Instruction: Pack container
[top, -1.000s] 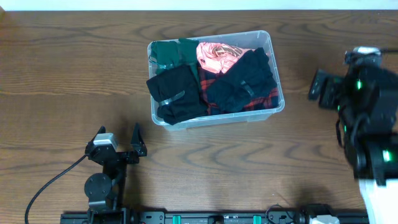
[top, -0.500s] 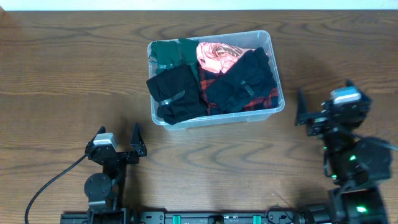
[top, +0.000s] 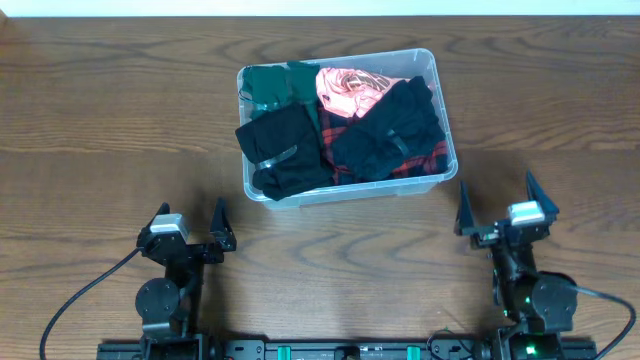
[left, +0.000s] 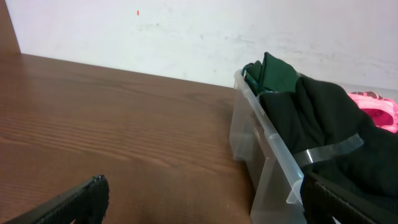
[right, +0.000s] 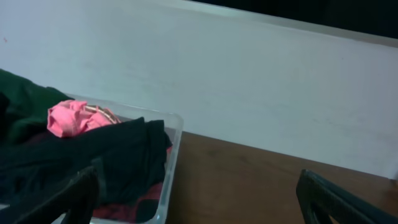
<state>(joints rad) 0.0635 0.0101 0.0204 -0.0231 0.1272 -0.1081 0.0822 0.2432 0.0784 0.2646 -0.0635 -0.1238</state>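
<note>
The container (top: 445, 112) is clear, smooth, glossy plastic. Inside it, black cloth (top: 285, 150), green cloth (top: 275, 85) and pink cloth (top: 350, 92) look soft and matt. Under it, the table (top: 100, 120) is grained brown wood, faintly sheened.

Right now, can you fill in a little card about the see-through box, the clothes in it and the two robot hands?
Box: clear plastic rectangular container on the brown wooden table
Inside: dark green garment, pink garment, black garments, red-and-black plaid cloth
Fill: clothes heaped up to the rim
Left gripper: open, empty, in front of the container, apart from it
Right gripper: open, empty, off the container's near right corner, not touching
</note>
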